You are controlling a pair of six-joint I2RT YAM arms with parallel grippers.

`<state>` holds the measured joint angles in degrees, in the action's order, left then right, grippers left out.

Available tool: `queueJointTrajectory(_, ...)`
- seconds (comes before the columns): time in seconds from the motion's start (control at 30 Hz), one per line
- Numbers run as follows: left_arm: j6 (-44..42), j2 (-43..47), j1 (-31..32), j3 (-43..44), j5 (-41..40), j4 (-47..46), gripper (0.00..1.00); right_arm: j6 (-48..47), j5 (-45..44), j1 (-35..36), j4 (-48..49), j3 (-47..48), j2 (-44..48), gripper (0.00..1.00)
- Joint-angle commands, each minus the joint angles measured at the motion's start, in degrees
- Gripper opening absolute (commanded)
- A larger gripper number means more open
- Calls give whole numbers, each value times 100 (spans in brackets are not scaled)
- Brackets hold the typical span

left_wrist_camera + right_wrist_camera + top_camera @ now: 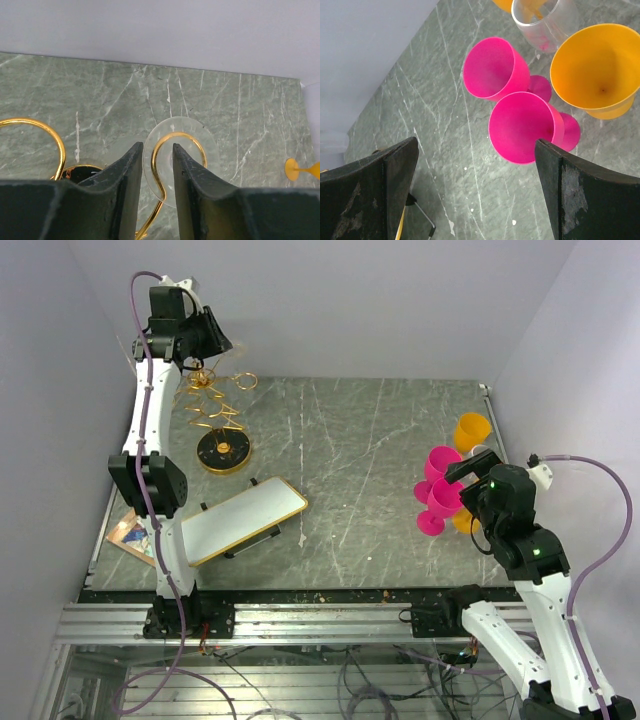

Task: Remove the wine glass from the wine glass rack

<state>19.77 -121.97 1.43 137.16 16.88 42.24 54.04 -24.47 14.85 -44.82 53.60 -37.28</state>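
The clear wine glass (pixel 210 150) hangs upside down on the wine glass rack (pixel 215 410), which stands near the far left corner of the surface (pixel 360 460). In the left wrist view only its round foot shows plainly, lying flat on top of a gold ring loop (pixel 178 134).

My job here is to get a sound hold under that foot before lifting anything. I judge that the grip should go on the stem just beneath the loop, not on the wire. Then I should raise the glass a little so the foot clears the ring, and draw it out through the loop's open side, slowly and level. The light rack could tip on its black base (pixel 223 452) if the foot snags.

The left fingers (pixel 122 185) straddle the loop from above. One is at the foot's left edge and the other is across its right half, with the wire running down the narrow gap between them. They are partway closed. The stem is hidden under the foot, so I cannot tell whether they have caught it or hold nothing.

Nearer me, a white tray (pixel 240 525) with a gold rim lies towards the near left corner. By the right edge, well apart from the rack, the right fingers (pixel 395 175) are spread wide and empty above two pink goblets (pixel 520 127). An orange goblet (pixel 595 65) and a clear cup (pixel 545 20) stand just beyond those.
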Motion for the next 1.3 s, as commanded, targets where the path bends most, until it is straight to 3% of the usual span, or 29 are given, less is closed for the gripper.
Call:
queueJointTrajectory(0.0,70,22,-55,-36,297,8,38,53,-171,37,44,-3,-6,100)
queueJointTrajectory(0.4,47,37,-266,92,122,147,21,63,-173,40,32,43,-57,100)
queueJointTrajectory(0.7,730,144,-441,3,714,-108,8,80,-181,35,0,104,-130,100)
queueJointTrajectory(1.27,2511,476,-650,-716,2133,-1513,7,107,-205,35,9,54,-95,100)
